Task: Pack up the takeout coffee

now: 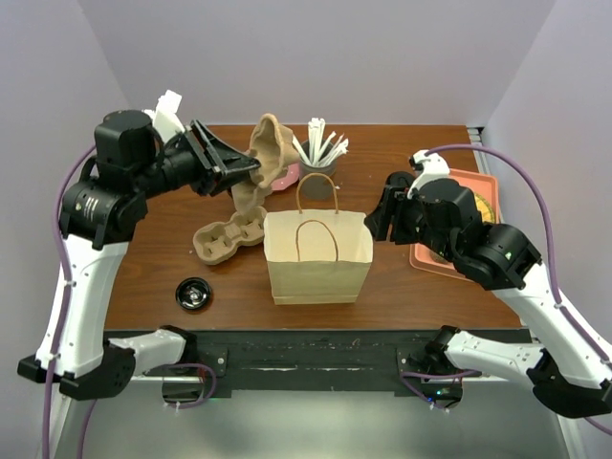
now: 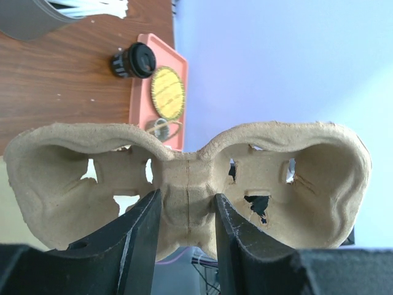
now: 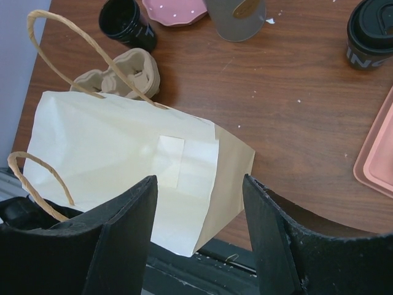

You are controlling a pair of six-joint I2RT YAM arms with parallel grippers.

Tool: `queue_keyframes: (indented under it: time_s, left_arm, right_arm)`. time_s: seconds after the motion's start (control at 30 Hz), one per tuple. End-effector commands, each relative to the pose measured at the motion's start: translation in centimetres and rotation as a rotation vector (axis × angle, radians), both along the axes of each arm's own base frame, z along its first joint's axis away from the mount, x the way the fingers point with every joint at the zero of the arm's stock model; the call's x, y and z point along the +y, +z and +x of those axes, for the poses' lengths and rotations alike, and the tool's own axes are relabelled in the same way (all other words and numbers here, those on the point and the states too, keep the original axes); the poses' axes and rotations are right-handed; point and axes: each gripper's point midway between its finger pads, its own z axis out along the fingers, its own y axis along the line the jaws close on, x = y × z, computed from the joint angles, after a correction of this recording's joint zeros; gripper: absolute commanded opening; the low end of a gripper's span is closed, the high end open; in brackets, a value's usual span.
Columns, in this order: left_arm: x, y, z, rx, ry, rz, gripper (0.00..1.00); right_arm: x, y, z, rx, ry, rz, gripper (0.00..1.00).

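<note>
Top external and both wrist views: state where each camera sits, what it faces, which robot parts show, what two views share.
Top external: above, behind the arms, looking down on the table; both show.
Left wrist: along its fingers clamping the cup carrier.
Right wrist: looks down past open fingers at the paper bag.
Top and right wrist share the paper bag.

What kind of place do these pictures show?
Probably a lab bench set up like a café takeout counter: a paper bag, a pulp cup carrier and a lidded coffee cup, at a wooden table between bare walls.
</note>
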Motion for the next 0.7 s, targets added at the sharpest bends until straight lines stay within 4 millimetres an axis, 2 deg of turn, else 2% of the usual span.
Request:
queue_keyframes:
  time_s: [0.0,0.03,0.07,0.1,0.13,0.17,0.23,0.37,0.5,0.67]
  left_arm:
    - [-1.6,1.7,-2.4,-0.013,-0.098,-0.15,0.23]
    - [-1.8,0.6,-2.2,0.013,-0.097,-0.15,0.23]
    - [-2.0,0.8,-2.1,0.001,-0.096,-0.161,0.23]
    - [-2.3,0.8,-2.5,0.007,-0.106,-0.172,0.23]
    - [-2.5,0.4,-2.3,0.014,-0.102,-0.17,0.23]
    - [-2.8,0.4,-2.3,0.012,-0.109,-0.174,0.23]
    - [-4.0,0.1,-2.6,0.026,-0.135,-0.176,0.23]
    - [-6.3,-0.9,-2.9,0.051,-0.176,-0.166,0.23]
    - [-7.6,-2.0,-2.9,0.062,-0.189,-0.152,0.23]
    - [-7.7,-2.5,-2.6,0.064,-0.178,-0.142,0.22]
  right_arm:
    - [2.3,1.7,-0.7,-0.048,0.141,0.076,0.62]
    - [3.4,2.1,-1.3,-0.056,0.222,0.094,0.63]
    - [4.7,2.9,-1.6,-0.104,0.314,0.108,0.63]
    - [5.6,3.4,-2.4,-0.121,0.397,0.122,0.64]
    - [6.7,3.9,-4.0,-0.122,0.51,0.157,0.65]
    - [7.4,4.4,-4.3,-0.154,0.562,0.177,0.65]
    - [8.2,5.0,-5.8,-0.187,0.661,0.218,0.66]
    - [8.9,5.6,-6.6,-0.264,0.769,0.224,0.68]
    - [9.9,4.7,-6.3,-0.284,0.84,0.176,0.7]
    - [10.9,4.2,-4.9,-0.32,0.864,0.123,0.7]
